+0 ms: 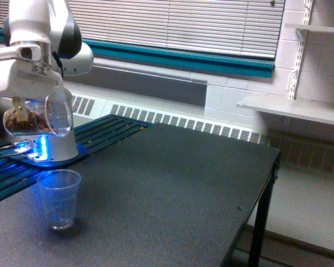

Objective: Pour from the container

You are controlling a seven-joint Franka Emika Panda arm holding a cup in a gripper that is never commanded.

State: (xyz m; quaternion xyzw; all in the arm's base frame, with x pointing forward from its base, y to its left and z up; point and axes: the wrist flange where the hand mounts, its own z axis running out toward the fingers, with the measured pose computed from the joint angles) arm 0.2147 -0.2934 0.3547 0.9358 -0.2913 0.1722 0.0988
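The container is a clear straight-sided tumbler with brown bits lying in it. It hangs tipped on its side under the white arm, its wide mouth facing the exterior view's right. My gripper is shut on it, one finger plainly visible in front of the glass. Below and slightly to the right, a smaller tapered clear plastic cup stands upright on the black table, lit blue, with nothing in it.
The arm's white base glows blue on a round plate behind the cup. Dark slatted boards lie beside it. The table's right edge drops off to the floor. A radiator and blinds line the far wall.
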